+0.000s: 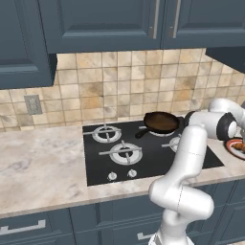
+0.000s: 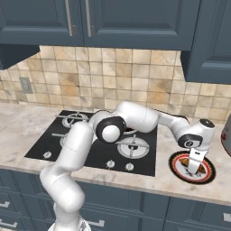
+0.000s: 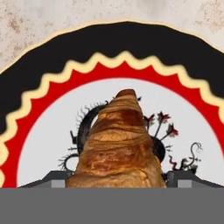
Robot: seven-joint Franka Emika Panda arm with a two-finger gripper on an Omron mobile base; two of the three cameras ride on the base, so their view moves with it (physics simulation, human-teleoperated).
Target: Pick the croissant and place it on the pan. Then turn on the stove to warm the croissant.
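Croissant (image 3: 118, 144) lies nearest, on the patterned plate (image 3: 48, 92) right of the stove (image 1: 143, 150) | gripper (image 2: 195, 168) straddles it; we cannot tell whether it grips | risk: loose pinch drops the pastry before the pan (image 1: 161, 122).

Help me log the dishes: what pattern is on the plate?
Plate: black rim, red zigzag band edged cream, white centre with dark drawings. Hand view shows it best.

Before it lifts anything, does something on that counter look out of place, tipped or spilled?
Nothing stands out. The croissant lies whole on the patterned plate beside the stove, with the pincer over it. The pan sits level and empty on a rear burner. No spills show.
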